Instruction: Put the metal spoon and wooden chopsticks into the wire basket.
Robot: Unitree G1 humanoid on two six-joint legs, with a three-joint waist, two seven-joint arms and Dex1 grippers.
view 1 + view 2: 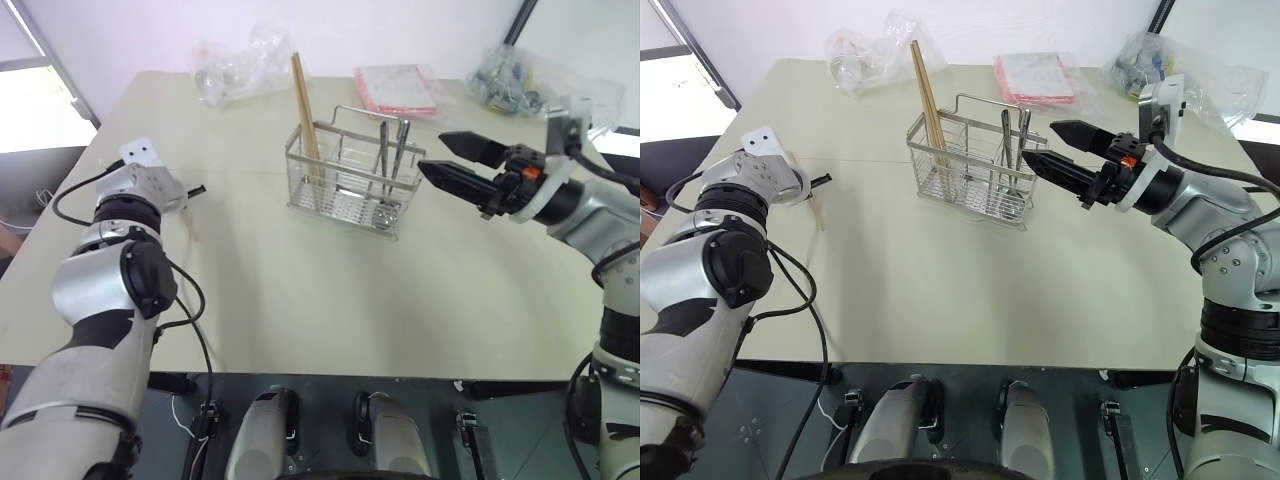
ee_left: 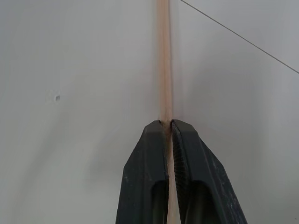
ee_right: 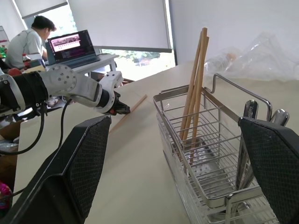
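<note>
Left gripper (image 2: 169, 128) is clamped on a wooden chopstick (image 2: 163, 60) lying at frame left; right gripper (image 1: 452, 160) gapes. Next: lift it into the wire basket (image 1: 350, 195).

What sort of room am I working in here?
Probably an office or lab: a person sits at a desk with an open laptop by roller-blind windows, behind the plain table.

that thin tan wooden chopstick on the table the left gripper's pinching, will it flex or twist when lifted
The thin tan wooden chopstick looks straight and stiff, so it probably won't droop. The left gripper is shut on it near the middle, so the free ends may swing or pivot. The slim smooth wood could slip between the narrow black fingertips.
</note>
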